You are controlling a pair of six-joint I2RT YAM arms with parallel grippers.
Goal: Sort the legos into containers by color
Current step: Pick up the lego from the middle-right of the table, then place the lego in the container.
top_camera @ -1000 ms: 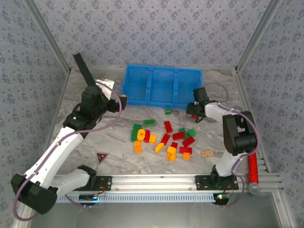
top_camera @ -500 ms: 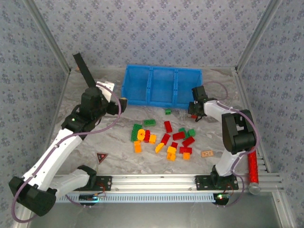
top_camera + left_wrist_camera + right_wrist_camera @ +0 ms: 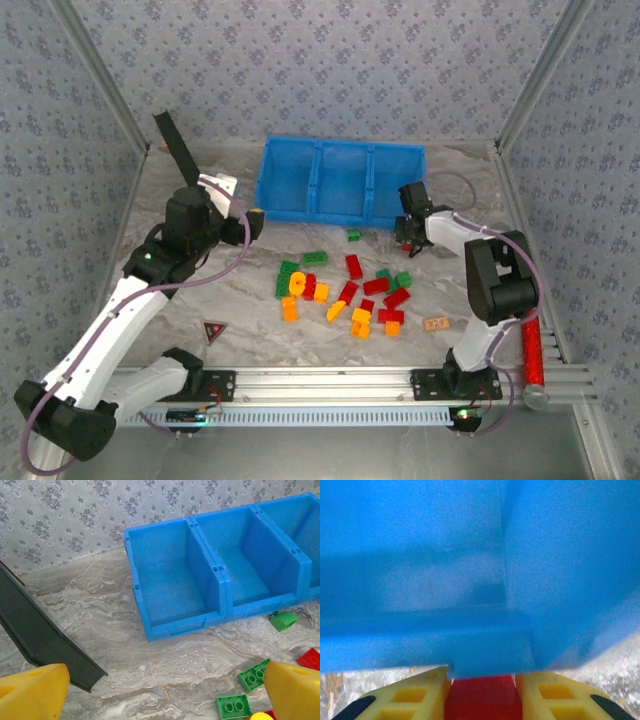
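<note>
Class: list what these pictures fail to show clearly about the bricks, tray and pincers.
Red brick in the right pincer: right wrist view, bottom edge cuts it off; studs unseen.
Blue tray: same view, blurred by closeness; which compartment unclear.
Left pincer: left wrist view, edges cut off its fingers.
Loose bricks: top view, studs too small.

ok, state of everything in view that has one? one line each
left hand: open, empty.
right hand: shut on a red lego, close against the tray's right end.
blue tray: upright; left and middle compartments empty, right one looks empty from the top view.
loose legos: unsorted, colours mixed, lying on the table.
red cylinder: lying along the table's right edge.
</note>
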